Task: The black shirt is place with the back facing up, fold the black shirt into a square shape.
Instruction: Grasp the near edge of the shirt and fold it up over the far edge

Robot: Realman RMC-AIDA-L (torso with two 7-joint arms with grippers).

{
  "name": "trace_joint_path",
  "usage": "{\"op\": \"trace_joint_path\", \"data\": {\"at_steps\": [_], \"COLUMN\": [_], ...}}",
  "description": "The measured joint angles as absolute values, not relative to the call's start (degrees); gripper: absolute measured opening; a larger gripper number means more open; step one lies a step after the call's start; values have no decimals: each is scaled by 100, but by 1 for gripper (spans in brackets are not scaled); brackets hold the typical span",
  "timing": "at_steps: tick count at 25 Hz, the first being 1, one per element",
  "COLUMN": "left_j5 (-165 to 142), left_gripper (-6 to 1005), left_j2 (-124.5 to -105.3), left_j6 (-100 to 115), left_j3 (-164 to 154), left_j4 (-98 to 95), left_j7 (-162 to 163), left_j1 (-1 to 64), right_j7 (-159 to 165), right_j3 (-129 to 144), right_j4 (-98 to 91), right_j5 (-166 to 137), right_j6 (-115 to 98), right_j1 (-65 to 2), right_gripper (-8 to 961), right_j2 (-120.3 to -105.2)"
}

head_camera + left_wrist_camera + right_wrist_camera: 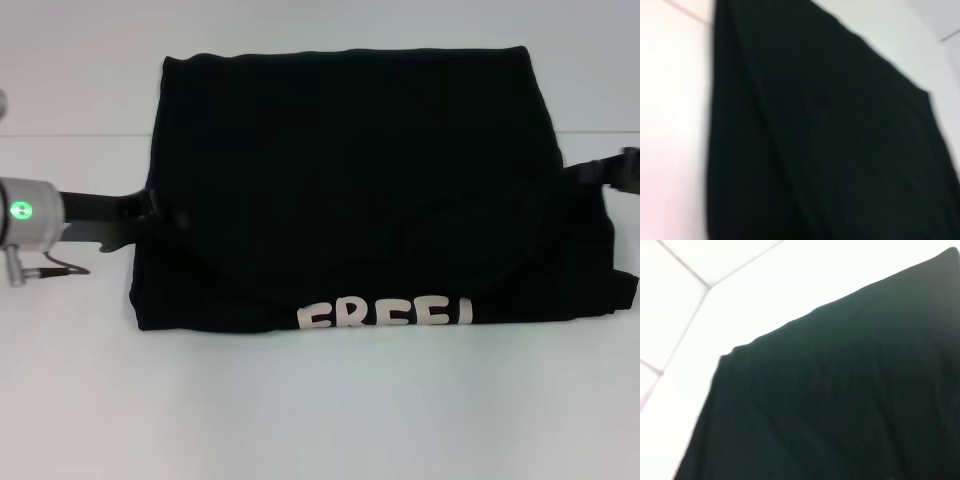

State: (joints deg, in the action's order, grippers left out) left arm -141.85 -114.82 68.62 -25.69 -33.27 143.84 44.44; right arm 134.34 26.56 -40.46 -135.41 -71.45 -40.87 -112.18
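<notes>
left arm [30, 212]: silver-grey cylindrical wrist housing, small round green light glowing on its face. thin dark cable looping beneath, short metal stub below the housing. flat black bracket running out from the cylinder to the black left gripper [150, 210], angular plates, matte finish. right gripper [620, 170]: black, boxy, only a short strip in head view, detail too dark to read. neither shows in the wrist views.

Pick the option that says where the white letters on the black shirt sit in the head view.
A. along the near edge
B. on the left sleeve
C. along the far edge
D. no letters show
A: the white letters run along the black shirt's near edge.
</notes>
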Motion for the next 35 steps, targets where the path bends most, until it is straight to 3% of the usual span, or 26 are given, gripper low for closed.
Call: {"op": "trace_joint_path", "data": {"at_steps": [4, 19, 29, 35], "left_j5": [-14195, -13815, -13874, -13837], "left_gripper": [41, 41, 40, 40], "left_j2": [-11626, -11601, -11697, -11710], "left_j6": [6332, 5387, 4411, 4227], "left_j3": [-2950, -3293, -4047, -4037], "left_j4": [-3305, -3451, -3093, -3177], "left_j7": [14455, 14406, 14404, 14404], "left_j1": [4450, 4743, 4900, 4941], "right_j7": [13413, 13395, 13240, 13263], "right_j3": [3183, 3430, 3835, 3909], "right_j4": [-3542, -3357, -2738, -2776], "right_j5": [-13552, -13485, -13485, -13480], "right_j6": [-6095, -4582, -3119, -2935], "right_j1": [-4297, -4628, -4859, -4923], "right_gripper": [118, 145, 163, 173], "right_j2": [-11325, -11458, -11696, -11726]}}
